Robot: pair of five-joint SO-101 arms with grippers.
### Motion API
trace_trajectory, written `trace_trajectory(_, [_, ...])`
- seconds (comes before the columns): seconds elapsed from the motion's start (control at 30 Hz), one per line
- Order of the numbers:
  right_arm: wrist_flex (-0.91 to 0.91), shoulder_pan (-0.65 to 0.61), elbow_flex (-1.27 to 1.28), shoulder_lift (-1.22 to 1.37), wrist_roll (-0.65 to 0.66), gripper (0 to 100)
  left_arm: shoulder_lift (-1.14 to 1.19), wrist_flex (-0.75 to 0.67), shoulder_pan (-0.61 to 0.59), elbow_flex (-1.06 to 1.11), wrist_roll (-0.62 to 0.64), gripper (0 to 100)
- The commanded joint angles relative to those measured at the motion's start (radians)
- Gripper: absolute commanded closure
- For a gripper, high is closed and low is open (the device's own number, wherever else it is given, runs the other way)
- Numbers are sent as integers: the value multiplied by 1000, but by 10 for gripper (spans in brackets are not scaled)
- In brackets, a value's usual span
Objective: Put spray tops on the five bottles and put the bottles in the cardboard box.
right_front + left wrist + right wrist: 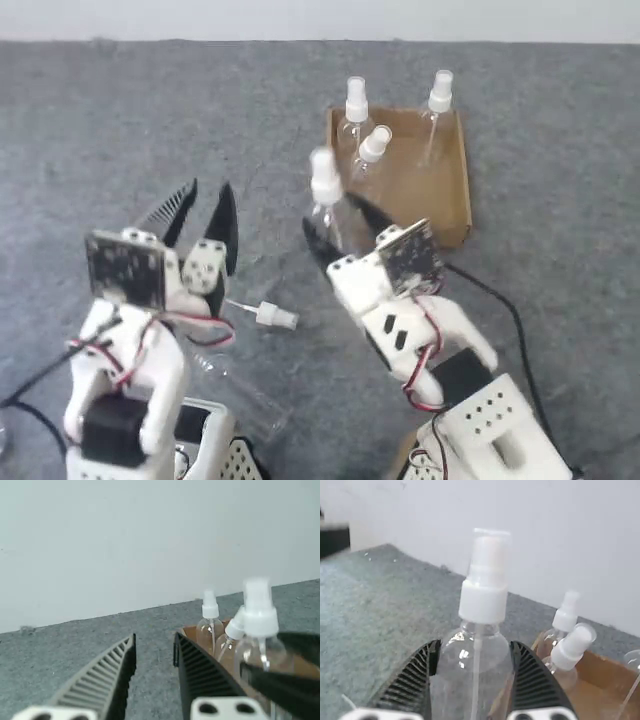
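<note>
My right gripper [335,222] is shut on a clear bottle [327,212] with a white spray top [324,175], held upright just beside the near left corner of the cardboard box [455,200]. In the right wrist view the bottle [472,667] sits between the ribbed fingers [410,680]. Three capped bottles stand in the box [355,110] [375,150] [438,105]. My left gripper [208,190] is open and holds nothing, to the left of the box. A loose spray top [270,315] lies on the carpet between the arms. An uncapped clear bottle [240,385] lies by the left arm's base.
Grey carpet [560,110] covers the table, with free room left of and behind the box. A white wall runs along the far edge. In the left wrist view the open fingers [107,680] point toward empty carpet and the wall, with the box [192,630] and the held bottle [260,630] off to the right.
</note>
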Motion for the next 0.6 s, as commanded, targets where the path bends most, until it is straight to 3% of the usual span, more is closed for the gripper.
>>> trace_trajectory(0.0, [70,38,-253,81,-15,992,-138,9,72,145,-5,821])
trace_trajectory(0.2, [79,35,-465,358,-15,992,-212,9,199,274,-55,777])
trace_trajectory(0.33, [199,13,-614,487,-17,992,-215,-18,221,334,-80,776])
trace_trajectory(0.57, [429,-91,-736,460,-12,992,-215,-64,221,389,-83,777])
